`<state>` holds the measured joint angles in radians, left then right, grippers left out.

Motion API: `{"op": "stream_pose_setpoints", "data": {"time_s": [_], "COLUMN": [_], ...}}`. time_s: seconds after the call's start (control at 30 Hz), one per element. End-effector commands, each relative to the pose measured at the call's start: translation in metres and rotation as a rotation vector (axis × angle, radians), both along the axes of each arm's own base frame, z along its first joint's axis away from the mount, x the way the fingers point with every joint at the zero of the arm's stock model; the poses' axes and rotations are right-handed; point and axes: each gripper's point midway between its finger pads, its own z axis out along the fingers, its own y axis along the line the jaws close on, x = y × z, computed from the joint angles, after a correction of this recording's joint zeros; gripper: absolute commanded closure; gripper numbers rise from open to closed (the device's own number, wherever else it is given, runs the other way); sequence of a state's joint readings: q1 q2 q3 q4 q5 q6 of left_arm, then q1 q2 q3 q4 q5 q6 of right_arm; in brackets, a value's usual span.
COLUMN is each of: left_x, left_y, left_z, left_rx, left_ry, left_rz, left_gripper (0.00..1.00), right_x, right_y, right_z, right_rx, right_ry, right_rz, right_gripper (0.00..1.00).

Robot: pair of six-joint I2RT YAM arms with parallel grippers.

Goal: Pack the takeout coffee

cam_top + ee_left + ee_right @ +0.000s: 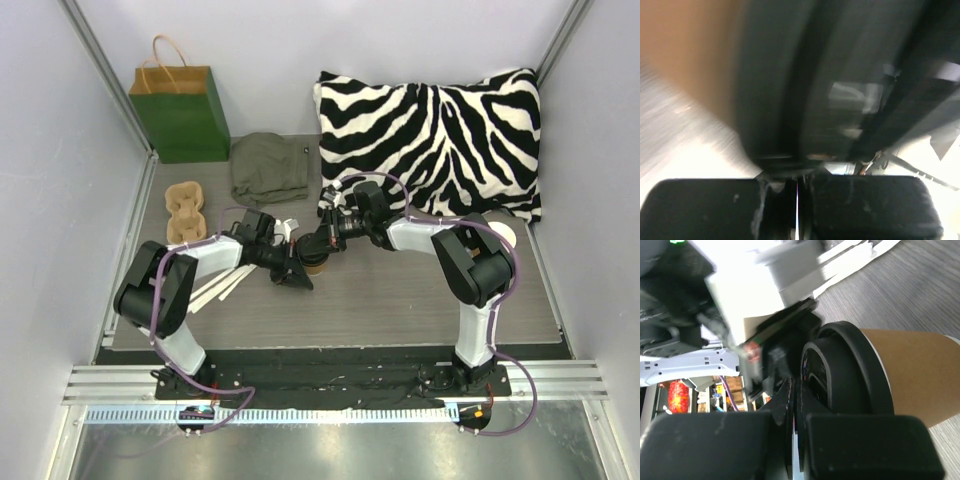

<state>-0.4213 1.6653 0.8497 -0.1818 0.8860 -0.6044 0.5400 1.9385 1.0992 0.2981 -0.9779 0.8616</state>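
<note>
Top external view: a grey wood-grain table [420, 300] fills the booth. A big zebra-striped pillow [430, 140] leans at 1 o'clock and a green paper bag with handles [183, 120] stands at 11 o'clock. A crumpled olive cloth [268, 168] lies between them, nearer the bag. A tan pulp cup tray [185, 212] sits at 9 o'clock. At 3 o'clock a tan cup with a white inside [503, 232] peeks out from behind the right arm.

Both arms reach inward and meet at the table's middle. The small tan kraft-paper takeout coffee with its round black lid [316, 266] sits between the two claws. It is just at 6 o'clock of the right gripper [328, 243] and at 2 o'clock of the left gripper [296, 272].

The right wrist view shows the coffee [910, 375] tipped sideways in frame, lid toward the right gripper [795, 415]. That claw's jaws are pressed almost together, right at the lid's edge. I cannot tell whether they pinch it.

The left wrist view is blurred. The left gripper [797, 182] is also clenched to a slit, the lid rim just beyond it.
</note>
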Motion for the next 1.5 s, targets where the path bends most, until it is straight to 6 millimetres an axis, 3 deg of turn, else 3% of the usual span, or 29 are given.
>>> {"op": "stream_pose_setpoints", "data": {"time_s": [0.0, 0.13, 0.4, 0.5, 0.57, 0.7, 0.77, 1.0, 1.3, 1.47], "left_x": [0.005, 0.005, -0.006, 0.007, 0.022, 0.054, 0.065, 0.074, 0.075, 0.074], "left_y": [0.012, -0.001, -0.004, -0.004, -0.004, 0.003, 0.009, 0.011, 0.014, 0.015], "left_z": [-0.012, 0.019, 0.078, 0.102, 0.115, 0.103, 0.086, 0.055, 0.043, 0.039], "left_rx": [0.07, -0.061, -0.205, -0.243, -0.24, -0.199, -0.17, -0.128, -0.077, -0.065], "left_ry": [-0.03, -0.07, -0.18, -0.235, -0.281, -0.26, -0.216, -0.163, -0.15, -0.152], "left_rz": [0.012, -0.022, -0.047, -0.009, 0.024, 0.113, 0.152, 0.179, 0.176, 0.167], "left_gripper": [1.0, 1.0, 0.98, 0.96, 0.96, 0.97, 0.99, 1.0, 1.0, 1.0], "right_x": [-0.003, -0.001, 0.002, 0.012, 0.016, 0.018, 0.02, 0.024, 0.02, 0.018], "right_y": [0.003, 0.007, 0.008, -0.002, -0.007, -0.016, -0.019, -0.027, -0.028, -0.029], "right_z": [-0.01, 0.02, 0.115, 0.122, 0.115, 0.092, 0.083, 0.048, 0.093, 0.088], "right_rx": [-0.029, 0.03, 0.168, 0.167, 0.152, 0.112, 0.095, 0.039, 0.076, 0.071], "right_ry": [0.001, -0.042, -0.197, -0.203, -0.193, -0.142, -0.141, -0.07, -0.145, -0.126], "right_rz": [0.016, 0.029, 0.03, 0.001, -0.011, -0.02, -0.022, -0.038, -0.016, -0.013], "right_gripper": [0.98, 0.98, 0.95, 0.95, 0.95, 0.95, 0.95, 0.96, 0.96, 0.96]}}
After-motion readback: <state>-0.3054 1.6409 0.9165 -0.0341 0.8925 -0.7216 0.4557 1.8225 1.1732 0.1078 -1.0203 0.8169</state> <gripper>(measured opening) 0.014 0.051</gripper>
